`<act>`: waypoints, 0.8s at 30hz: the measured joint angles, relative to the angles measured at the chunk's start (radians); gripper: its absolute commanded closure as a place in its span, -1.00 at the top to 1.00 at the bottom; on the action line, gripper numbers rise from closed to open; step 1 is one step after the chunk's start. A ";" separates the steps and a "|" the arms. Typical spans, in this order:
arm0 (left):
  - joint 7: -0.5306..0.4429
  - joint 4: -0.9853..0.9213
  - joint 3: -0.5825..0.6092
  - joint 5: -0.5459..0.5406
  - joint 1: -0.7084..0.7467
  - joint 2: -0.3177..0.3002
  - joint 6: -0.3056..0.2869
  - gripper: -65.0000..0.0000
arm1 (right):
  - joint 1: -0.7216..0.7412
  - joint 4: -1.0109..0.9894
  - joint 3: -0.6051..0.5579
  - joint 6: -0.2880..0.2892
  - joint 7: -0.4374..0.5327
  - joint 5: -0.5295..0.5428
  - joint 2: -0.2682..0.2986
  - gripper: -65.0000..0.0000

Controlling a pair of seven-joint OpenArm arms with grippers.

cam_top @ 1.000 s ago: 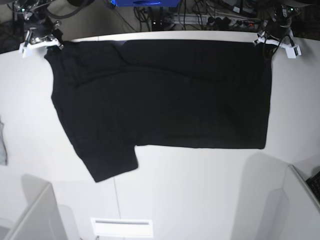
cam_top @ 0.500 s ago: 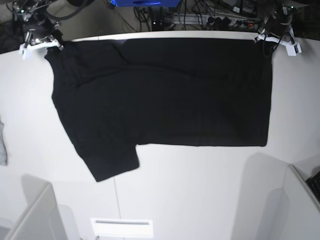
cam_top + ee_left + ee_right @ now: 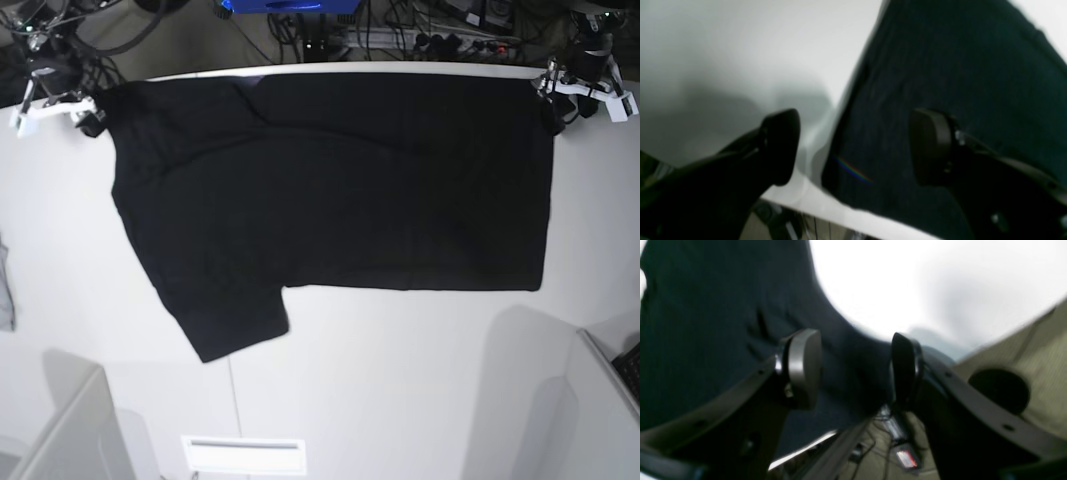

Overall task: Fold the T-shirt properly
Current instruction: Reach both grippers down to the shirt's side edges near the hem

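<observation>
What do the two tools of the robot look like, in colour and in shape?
The left tool and the right tool each have two dark fingers ending in rounded, disc-like pads. The fingers sit on dark arms with small screws. From the base view, white parts show near each tool.

One large black short-sleeved cloth T-shirt [image 3: 330, 190] lay spread flat, and it showed one short sleeve [image 3: 235, 315] sticking out at its lower left. There was one white table surface [image 3: 400, 380] beneath it. Two robot grippers were counted: the left gripper [image 3: 560, 100] at the far right corner and the right gripper [image 3: 80, 110] at the far left corner. One small grey cloth scrap [image 3: 5, 290] sat at the left edge.
</observation>
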 measured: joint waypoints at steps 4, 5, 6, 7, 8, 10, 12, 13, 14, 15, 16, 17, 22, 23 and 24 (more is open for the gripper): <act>0.005 -0.018 -0.040 0.007 -0.067 -0.063 0.003 0.52 | 0.085 -0.045 -0.042 -0.002 0.027 0.004 0.102 0.00; 0.000 -0.020 -0.041 0.007 -0.081 -0.081 0.002 0.52 | 0.102 -0.060 -0.051 0.000 0.020 0.004 0.114 0.00; 0.000 -0.023 -0.041 0.004 -0.098 -0.097 0.003 0.52 | 0.116 -0.077 -0.059 0.001 0.021 0.003 0.123 0.00; -0.002 -0.027 -0.041 0.004 -0.119 -0.110 0.003 0.52 | 0.131 -0.097 -0.070 0.000 0.019 0.001 0.132 0.00; -0.001 -0.030 -0.041 0.004 -0.135 -0.117 0.003 0.52 | 0.144 -0.111 -0.082 0.000 0.012 0.000 0.140 0.00; -0.002 -0.038 -0.041 0.003 -0.163 -0.125 0.003 0.52 | 0.176 -0.141 -0.113 0.000 0.011 0.000 0.165 0.00; 0.002 -0.056 -0.019 0.031 -0.187 -0.150 0.004 0.52 | 0.208 -0.171 -0.155 0.000 0.018 0.000 0.193 -0.01; 0.003 -0.063 0.006 0.085 -0.204 -0.166 0.006 0.52 | 0.228 -0.189 -0.176 0.000 0.018 0.000 0.205 -0.01; 0.007 -0.066 0.037 0.143 -0.224 -0.182 0.005 0.52 | 0.248 -0.206 -0.198 0.000 0.020 0.000 0.215 -0.01; 0.007 -0.066 0.068 0.197 -0.249 -0.192 -0.001 0.52 | 0.266 -0.219 -0.219 0.000 0.020 0.000 0.223 -0.01; 0.006 -0.067 0.089 0.248 -0.279 -0.193 -0.001 0.52 | 0.286 -0.229 -0.242 0.000 0.022 -0.011 0.229 -0.01; 0.001 -0.072 0.101 0.284 -0.308 -0.188 -0.002 0.52 | 0.301 -0.230 -0.264 0.000 0.029 -0.031 0.230 -0.01; -0.005 -0.137 0.145 0.422 -0.407 -0.174 0.004 0.52 | 0.380 -0.235 -0.379 -0.001 0.101 -0.192 0.235 0.01; 0.001 -0.157 0.155 0.436 -0.417 -0.174 0.000 0.52 | 0.397 -0.245 -0.400 0.001 0.113 -0.220 0.233 0.01; 0.013 -0.181 0.174 0.436 -0.441 -0.172 -0.001 0.52 | 0.427 -0.275 -0.426 0.003 0.116 -0.237 0.232 0.02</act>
